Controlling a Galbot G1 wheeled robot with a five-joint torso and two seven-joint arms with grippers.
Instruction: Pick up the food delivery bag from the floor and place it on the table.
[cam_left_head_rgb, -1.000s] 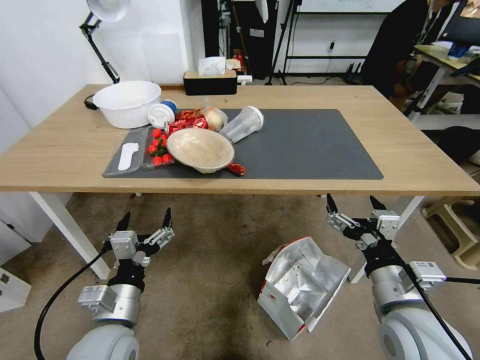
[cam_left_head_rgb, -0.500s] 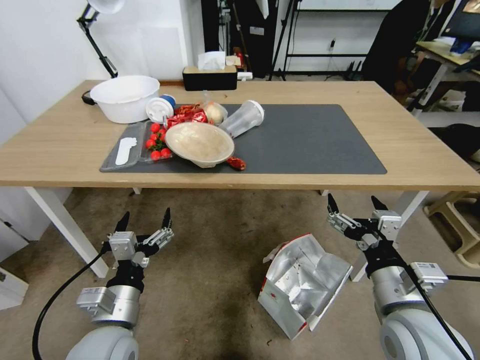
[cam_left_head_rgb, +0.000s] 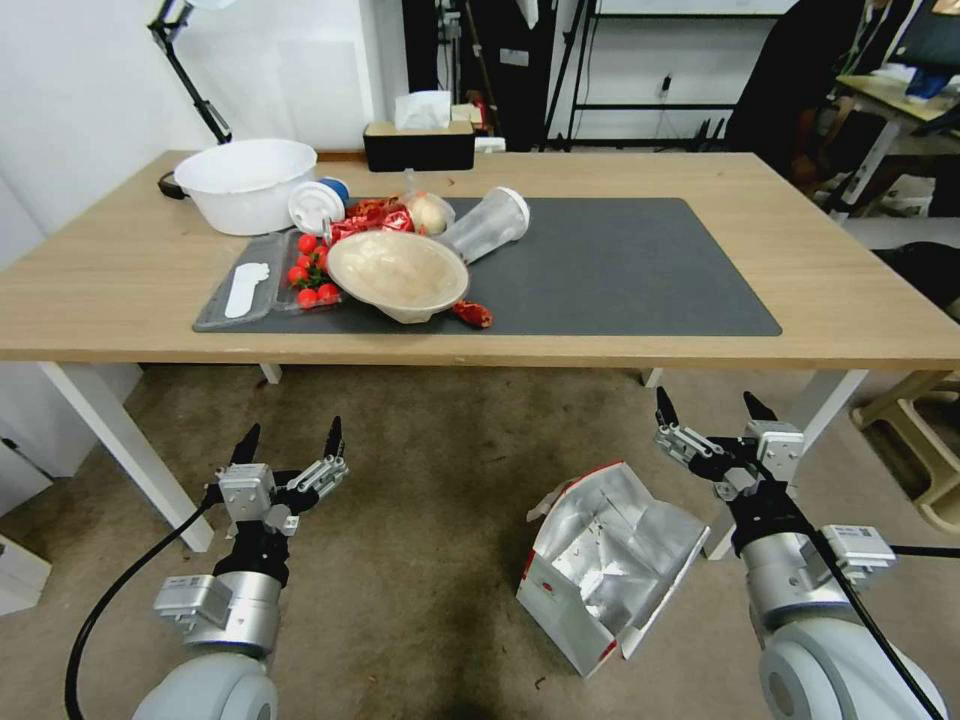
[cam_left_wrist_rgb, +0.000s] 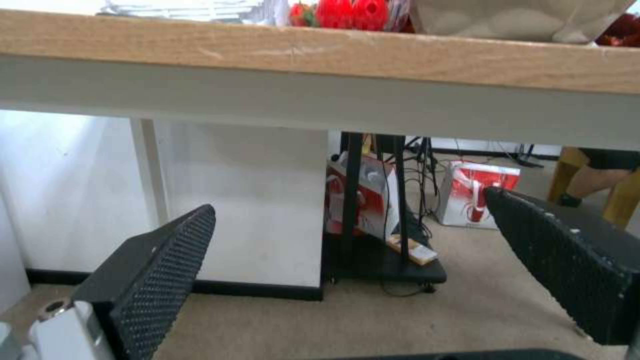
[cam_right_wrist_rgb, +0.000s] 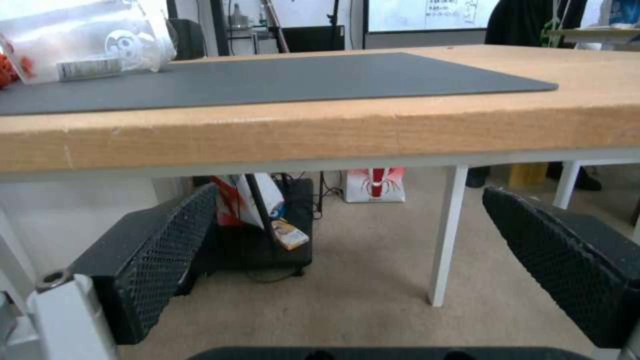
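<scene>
Right now both my grippers hang low in front of me, below the edge of the table (cam_left_head_rgb: 640, 345), and neither has hold of anything. My right gripper (cam_left_head_rgb: 715, 411) has its jaws spread wide with only air between them; my left gripper (cam_left_head_rgb: 290, 437) is spread much the same and waits well off to the other side.

Just below and inward of my right gripper, close to its wrist but not touching it, the food delivery bag (cam_left_head_rgb: 608, 565) lies tipped over on the floor (cam_left_head_rgb: 420, 500). It is a white box with red edges, and a small round red logo shows on its near white wall. Its mouth gapes upward and away from me, toward the table, so the crumpled silver lining shows inside. Its long axis seems to run slantwise, from the near corner between my arms out toward my right gripper's side.

To do this step well, I judge the right gripper should come down and inward over the raised red-trimmed rim, the edge nearest it, and straddle that single wall. I cannot make out the handles. The foil looks thin and slack, so a deep bite on the stiffer rim should hold better than a pinch of lining.
</scene>
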